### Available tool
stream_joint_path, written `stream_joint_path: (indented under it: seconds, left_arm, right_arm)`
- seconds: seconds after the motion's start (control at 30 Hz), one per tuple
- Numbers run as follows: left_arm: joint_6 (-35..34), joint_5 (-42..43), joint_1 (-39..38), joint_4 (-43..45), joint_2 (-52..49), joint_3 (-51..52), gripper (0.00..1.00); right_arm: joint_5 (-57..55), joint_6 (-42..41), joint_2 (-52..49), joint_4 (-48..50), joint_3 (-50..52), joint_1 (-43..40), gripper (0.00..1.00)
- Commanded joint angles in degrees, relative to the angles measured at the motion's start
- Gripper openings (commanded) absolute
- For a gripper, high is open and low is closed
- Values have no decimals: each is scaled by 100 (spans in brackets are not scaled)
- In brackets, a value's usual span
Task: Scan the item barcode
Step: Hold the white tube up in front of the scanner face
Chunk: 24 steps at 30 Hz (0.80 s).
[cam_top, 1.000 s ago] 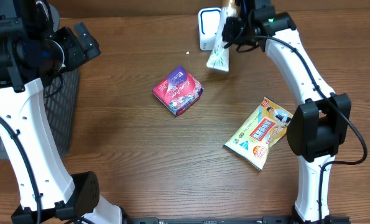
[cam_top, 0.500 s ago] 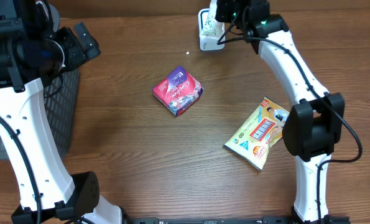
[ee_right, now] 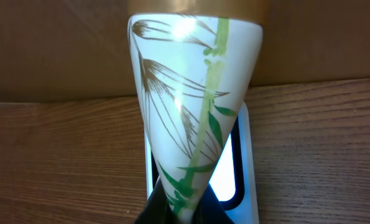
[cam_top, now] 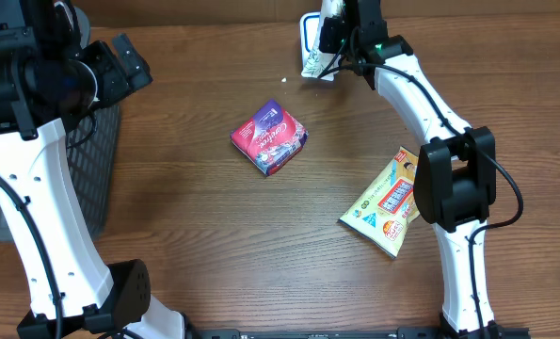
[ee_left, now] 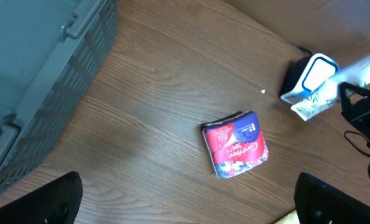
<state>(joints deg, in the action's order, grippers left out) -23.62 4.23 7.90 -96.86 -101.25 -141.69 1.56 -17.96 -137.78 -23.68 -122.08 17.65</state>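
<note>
Overhead view, tabletop (cam_top: 214, 245) of dark wood. A grey crate (cam_top: 101, 160) sits at the left edge, with the left gripper (cam_top: 132, 64) hanging above it, fingers spread wide and empty. A yellow snack bag (cam_top: 388, 202) lies right of centre beside the right arm's base. A red packet (cam_top: 269, 138) lies near the middle, well apart from both.

A small white scanner (cam_top: 308, 42) stands at the far edge, right of centre. The right gripper (cam_top: 339, 38) is pressed together on a white tube (cam_top: 319, 66) with a leaf print.

Change: a second ago the tube already hung close beside the scanner, near the far edge. Now it is drawn a little further back, right in front of the scanner's face. Judgement: the item is being presented for the read, and the scan is probably under way or about to register.

Right wrist view adds what overhead cannot: the tube (ee_right: 191, 93) upright, narrow end pinched below, gold cap on top, and the scanner window (ee_right: 225, 168) glowing behind it. No barcode shows on the side facing this camera.

Left wrist view gives the side angle: the tube (ee_left: 315, 104) slants across the scanner (ee_left: 309, 78); whether they touch I cannot tell.
</note>
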Motion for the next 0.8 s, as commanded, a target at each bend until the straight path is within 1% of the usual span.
stream_joint_path:
  seconds: [0.0,0.43,0.77]
  left_arm:
    - [-20,-24,-4,7,0,15,100]
    - [-20,-24,-4,7,0,15,100]
    - [-20,-24,-4,7,0,15,100]
  right_arm:
    - [-111,39,144,120,-90,-7,4]
    - [-107,17,146,118,-103,-2,4]
    - [-109,15,442,136,-544,-153,4]
